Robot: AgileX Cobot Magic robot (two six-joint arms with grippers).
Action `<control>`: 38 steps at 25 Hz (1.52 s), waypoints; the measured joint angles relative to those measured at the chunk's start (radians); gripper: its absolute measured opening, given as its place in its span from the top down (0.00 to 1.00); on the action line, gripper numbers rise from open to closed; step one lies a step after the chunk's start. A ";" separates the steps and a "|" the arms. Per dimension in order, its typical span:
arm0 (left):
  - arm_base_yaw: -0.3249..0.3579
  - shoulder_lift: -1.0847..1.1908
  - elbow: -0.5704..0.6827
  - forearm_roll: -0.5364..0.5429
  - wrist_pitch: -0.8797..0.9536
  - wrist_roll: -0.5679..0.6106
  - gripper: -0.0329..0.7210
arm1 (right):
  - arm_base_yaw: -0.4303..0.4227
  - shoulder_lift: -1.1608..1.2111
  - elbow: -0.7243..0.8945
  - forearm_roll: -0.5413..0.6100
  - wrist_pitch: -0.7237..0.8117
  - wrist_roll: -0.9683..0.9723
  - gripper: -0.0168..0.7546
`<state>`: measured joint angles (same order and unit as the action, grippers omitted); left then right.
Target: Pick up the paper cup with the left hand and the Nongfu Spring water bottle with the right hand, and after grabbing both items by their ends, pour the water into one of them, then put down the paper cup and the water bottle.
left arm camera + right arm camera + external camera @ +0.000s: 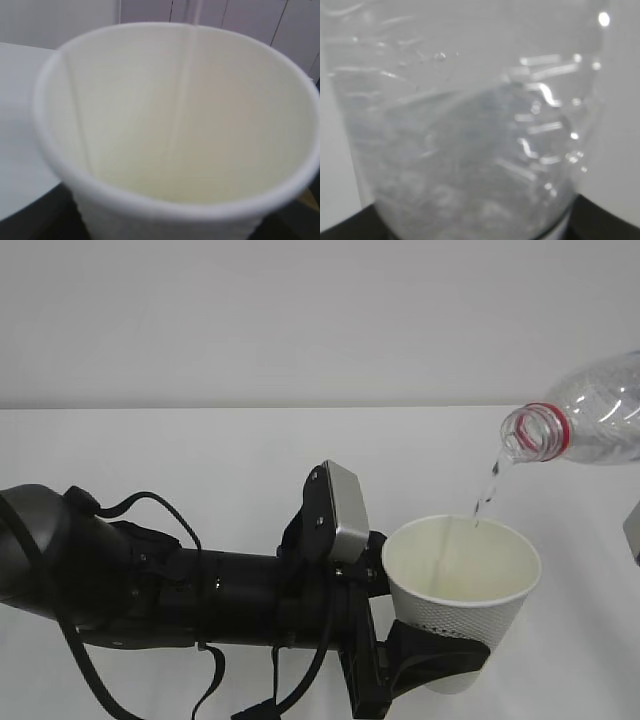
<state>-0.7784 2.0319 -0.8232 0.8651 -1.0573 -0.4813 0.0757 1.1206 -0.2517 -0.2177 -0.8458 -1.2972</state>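
- Left hand enters from the left edge of the exterior view, lower half of frame — black arm, loose cables, a silver-grey block near the wrist. Its black fingers clasp the lower wall of the paper cup.
- Paper cup sits lower right of centre, upright, mouth open upward; dimpled outer wall. The left wrist view is filled by its pale interior, blurred.
- Nongfu Spring water bottle at the upper right edge, tipped with its uncapped mouth and red neck ring pointing down-left, above the cup.
- Water — a thin stream falling from the bottle mouth into the cup.
- Right hand: only dark edges along the bottom of the right wrist view, closed around the bottle's end.
- White table beneath; pale wall behind.
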 joint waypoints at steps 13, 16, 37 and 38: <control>0.000 0.000 0.000 0.000 0.000 0.000 0.23 | 0.000 0.000 0.000 0.000 0.000 0.000 0.47; 0.000 0.000 0.000 0.000 0.000 0.000 0.23 | 0.000 0.000 0.000 0.000 0.000 0.000 0.47; 0.000 0.000 0.000 0.000 0.000 0.000 0.23 | 0.000 0.000 0.000 0.008 0.000 0.000 0.47; 0.000 0.000 0.000 0.000 0.000 0.000 0.23 | 0.000 0.000 0.000 0.009 0.000 0.000 0.47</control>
<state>-0.7784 2.0319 -0.8232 0.8651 -1.0573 -0.4813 0.0757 1.1206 -0.2517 -0.2087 -0.8461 -1.2976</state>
